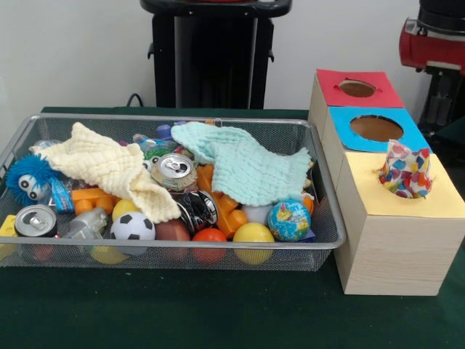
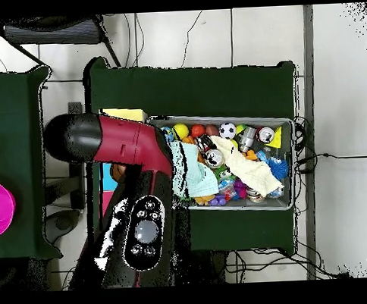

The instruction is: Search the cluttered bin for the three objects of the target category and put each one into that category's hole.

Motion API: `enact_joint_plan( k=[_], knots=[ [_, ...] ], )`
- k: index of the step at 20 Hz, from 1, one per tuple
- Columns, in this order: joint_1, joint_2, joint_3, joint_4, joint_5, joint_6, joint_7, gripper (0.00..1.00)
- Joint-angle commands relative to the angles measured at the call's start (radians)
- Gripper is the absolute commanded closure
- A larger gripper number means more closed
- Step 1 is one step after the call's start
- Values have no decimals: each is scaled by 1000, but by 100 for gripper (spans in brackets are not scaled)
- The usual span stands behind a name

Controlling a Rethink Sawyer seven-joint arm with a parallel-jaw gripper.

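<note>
Across the wire bin [image 1: 320,182], left to right, I log: blue fuzzy toy [image 1: 27,178], cans [image 1: 35,220], yellow cloth [image 1: 109,169], soccer ball [image 1: 133,227], mint cloth [image 1: 243,166], globe ball [image 1: 289,220]. Beside it, the three-hole box [image 1: 392,240], a patterned cup [image 1: 405,169] sitting in its yellow hole. Search step, I judge; cloths need lifting next. Red arm [image 2: 118,142] overhead; gripper state I cannot tell. Green table cover [image 1: 218,313], white wall.

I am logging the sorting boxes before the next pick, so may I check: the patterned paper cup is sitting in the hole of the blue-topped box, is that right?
Not quite. The patterned paper cup sits in the hole of the yellow-topped box, the nearest of the three in the front view. The blue-topped box behind it has an open, empty hole.
</note>
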Motion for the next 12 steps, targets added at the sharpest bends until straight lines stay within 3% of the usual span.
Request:
enact_joint_plan(
  k=[1, 12],
  knots=[
    [-37, 46, 31, -19, 7, 18, 228, 100],
    [-57, 117, 20, -38, -30, -46, 194, 100]
  ],
)
